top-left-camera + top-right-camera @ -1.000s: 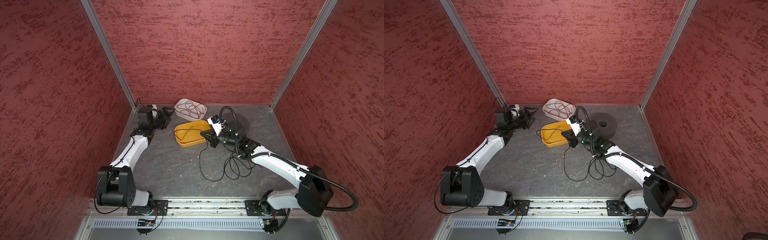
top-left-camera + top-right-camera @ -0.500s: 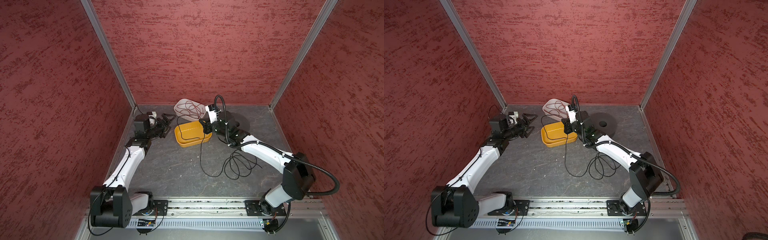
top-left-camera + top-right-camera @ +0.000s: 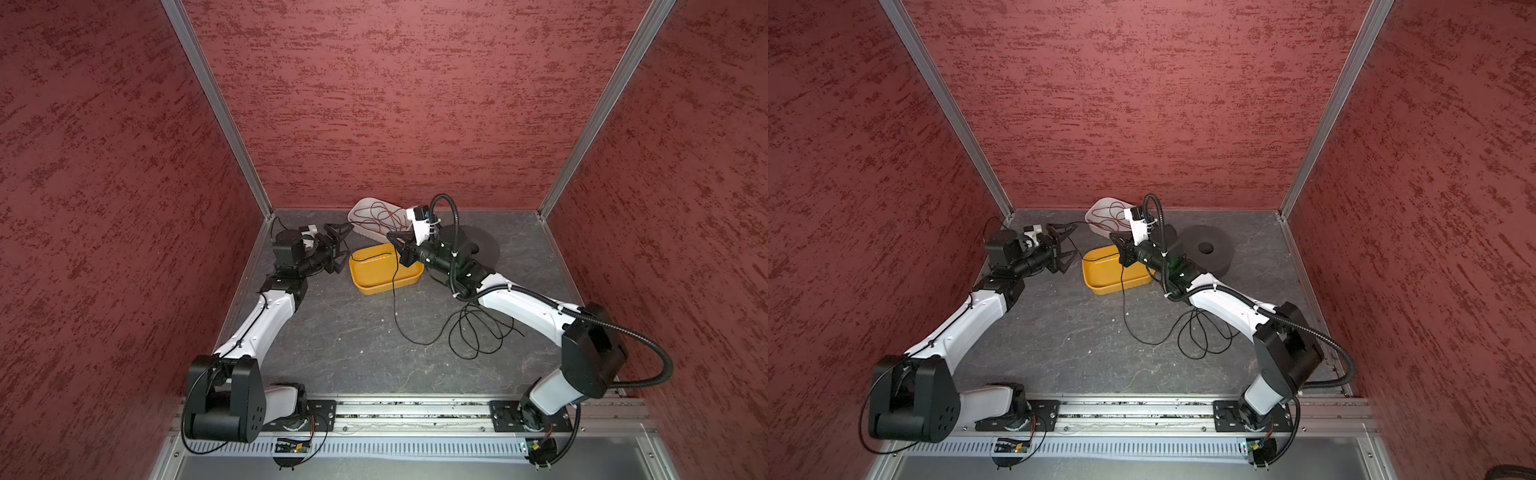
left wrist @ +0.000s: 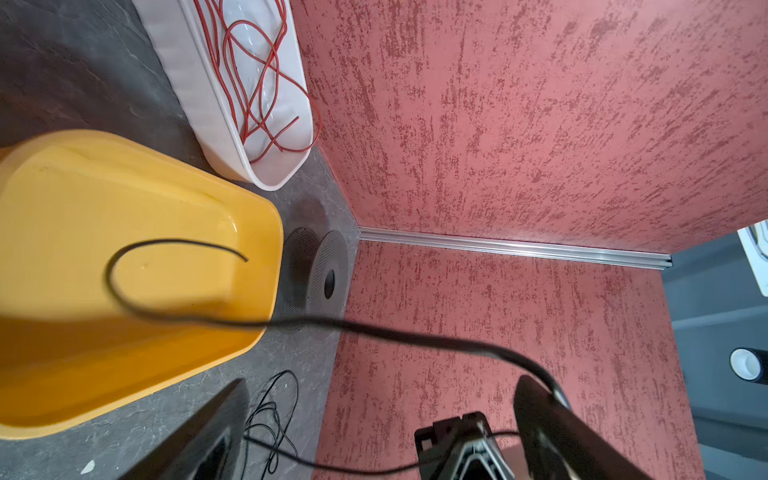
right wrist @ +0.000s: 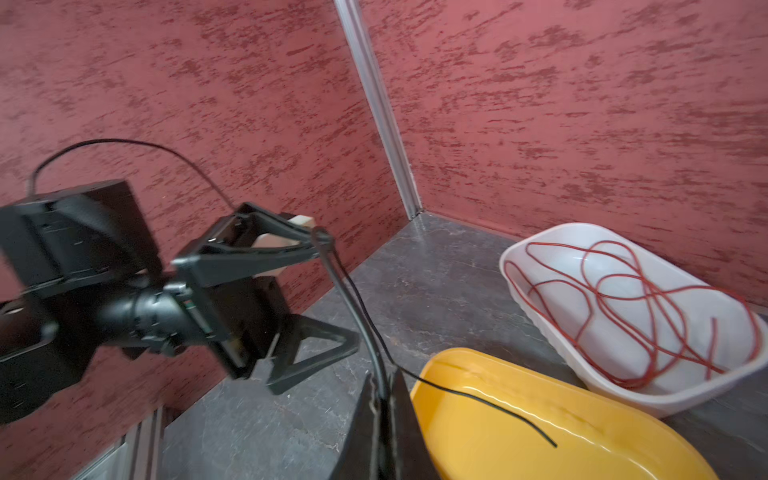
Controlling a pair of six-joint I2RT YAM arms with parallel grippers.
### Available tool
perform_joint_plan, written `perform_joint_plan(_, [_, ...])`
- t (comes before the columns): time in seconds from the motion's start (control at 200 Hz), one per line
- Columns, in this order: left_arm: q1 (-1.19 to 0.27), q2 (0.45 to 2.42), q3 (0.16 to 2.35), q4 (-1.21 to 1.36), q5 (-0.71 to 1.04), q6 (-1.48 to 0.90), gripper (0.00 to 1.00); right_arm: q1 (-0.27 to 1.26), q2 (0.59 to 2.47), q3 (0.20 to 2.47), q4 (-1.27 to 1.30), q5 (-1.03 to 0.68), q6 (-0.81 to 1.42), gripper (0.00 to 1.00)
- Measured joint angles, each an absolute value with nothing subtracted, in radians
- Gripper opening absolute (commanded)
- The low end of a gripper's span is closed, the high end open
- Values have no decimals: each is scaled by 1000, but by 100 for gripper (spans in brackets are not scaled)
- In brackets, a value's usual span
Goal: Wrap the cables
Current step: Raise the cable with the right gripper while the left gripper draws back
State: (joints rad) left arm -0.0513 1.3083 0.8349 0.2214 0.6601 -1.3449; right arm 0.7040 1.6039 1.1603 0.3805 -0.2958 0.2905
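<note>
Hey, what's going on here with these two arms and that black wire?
The right pincer is shut on the thin black wire by the yellow tray, and the wire's free end reaches over the tray. The left pincer stands wide open; the wire drapes over one of its fingers, ungripped. Most of the wire lies in loose loops on the table, so nothing looks wrapped yet.

Left arm (image 3: 266, 320) and right arm (image 3: 523, 307): white link shells, black joint housings. Left end effector (image 4: 382, 379) and right end effector (image 5: 382, 419): black, triangular open-frame construction. Right arm carries a ribbed black hose (image 3: 640, 336); left, a thin black lead (image 3: 249, 326).
</note>
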Motion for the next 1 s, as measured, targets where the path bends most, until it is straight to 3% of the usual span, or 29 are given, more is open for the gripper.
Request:
perform_joint_plan(0.306, [-41,1362,849,307,632,-1406,100,738,1608,1082,453,-432,260,0])
perform_joint_plan(0.431, [-26,1372,847,342,623,-1423,91,739,1608,1059,460,-447,262,0])
perform_joint_plan(0.556, [-7,1375,831,371,623,-1438,91,739,1608,1041,476,-449,275,0])
perform_joint_plan(0.766, [28,1374,833,353,652,-1412,100,739,1608,1010,451,-352,297,0])
perform_joint_plan(1.002, [30,1340,843,257,712,-1346,99,739,1609,1102,334,-226,323,0])
